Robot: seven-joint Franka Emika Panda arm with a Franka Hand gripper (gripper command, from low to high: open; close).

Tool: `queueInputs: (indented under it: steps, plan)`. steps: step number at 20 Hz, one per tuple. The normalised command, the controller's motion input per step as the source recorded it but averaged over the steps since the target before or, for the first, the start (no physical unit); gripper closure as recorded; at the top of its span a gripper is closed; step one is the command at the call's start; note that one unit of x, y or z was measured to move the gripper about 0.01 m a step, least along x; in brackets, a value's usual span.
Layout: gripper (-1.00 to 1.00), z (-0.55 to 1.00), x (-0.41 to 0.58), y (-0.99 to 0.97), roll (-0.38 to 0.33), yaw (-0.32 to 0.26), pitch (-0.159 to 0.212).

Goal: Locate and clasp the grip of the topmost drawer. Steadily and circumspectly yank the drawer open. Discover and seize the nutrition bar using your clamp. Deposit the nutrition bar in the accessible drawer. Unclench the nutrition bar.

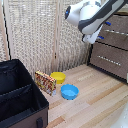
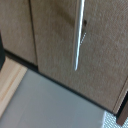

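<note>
Up at the exterior view's right, the white robot arm (image 1: 92, 14) reaches toward the dark dresser (image 1: 111, 47), with the end effector (image 1: 104, 30) raised in front of the drawer fronts. Its blue-tipped fingers (image 1: 108, 23) show beside the topmost drawer (image 1: 118, 23), standing wide apart, and no contact with the silver bar handle (image 1: 116, 32) can be made out. The drawer looks closed, its front flush with the dresser. 1 lower drawer (image 1: 110, 59) beneath it carries a similar bar handle and is also closed.

From the wrist view, a grey-brown wooden drawer front (image 2: 65, 45) fills the picture, with a thin silver handle (image 2: 78, 35) running across it; the fingers themselves do not show there.

Down on the light wooden floor (image 1: 95, 100), the nutrition bar (image 1: 45, 82) stands on edge, close to a black fabric bin (image 1: 20, 97) at the exterior view's left. Just beside it sits a yellow bowl (image 1: 58, 77), and a blue bowl (image 1: 69, 91) lies near both, well apart from the dresser. A pale slatted screen (image 1: 40, 35) stands behind.
</note>
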Motion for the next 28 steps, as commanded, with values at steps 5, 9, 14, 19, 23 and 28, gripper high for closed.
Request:
queueInputs:
  steps: [5,9,14,19,23,28]
  plan:
    - [-1.0,0.0,-0.123,-0.51,-0.244,0.112,0.0]
    - [-1.0,-0.07,-0.059,-0.55,-0.204,0.131,0.0]
    - [-1.0,-0.09,-0.039,-0.6,-0.074,0.117,0.013]
    - [1.0,-0.06,0.053,-0.43,0.005,0.042,0.023]
    - [1.0,0.0,0.0,-0.04,0.0,0.0,0.0]
    - [1.0,0.0,-0.009,0.0,-0.015,-0.007,0.0]
